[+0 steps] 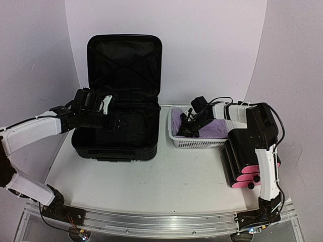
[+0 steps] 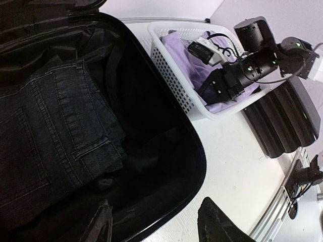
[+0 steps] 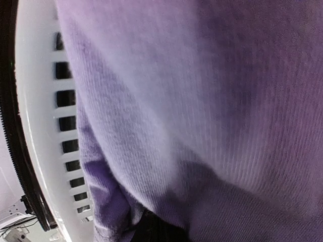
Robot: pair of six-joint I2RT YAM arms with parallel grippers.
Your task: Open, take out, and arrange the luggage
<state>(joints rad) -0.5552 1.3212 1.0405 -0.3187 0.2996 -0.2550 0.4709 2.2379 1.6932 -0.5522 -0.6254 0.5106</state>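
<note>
The luggage (image 1: pixel 113 149) lies open on the tabletop (image 1: pixel 151 181) directly under the left hand (image 2: pixel 157 226), with its lid standing upright beyond. That hand hangs half-wide and empty, and dark jeans (image 2: pixel 45 136) lie folded in the shell below it. The right hand (image 1: pixel 184 132) is closed and sunk into the purple garment (image 3: pixel 202 101) inside the white basket (image 1: pixel 198 143). Whether it pinches any cloth cannot be told.

A white mesh plastic basket (image 1: pixel 197 142) stands on the white table (image 1: pixel 151 181), at about 1 o'clock from the table's middle. A purple knitted garment (image 1: pixel 212 130) lies crumpled in it. At 4 o'clock from the basket, just beside it, sits a black box with pink drawer fronts (image 1: pixel 233 156). In the left wrist view, folded dark jeans (image 2: pixel 45 136) lie at 9 o'clock, a back pocket showing.
</note>
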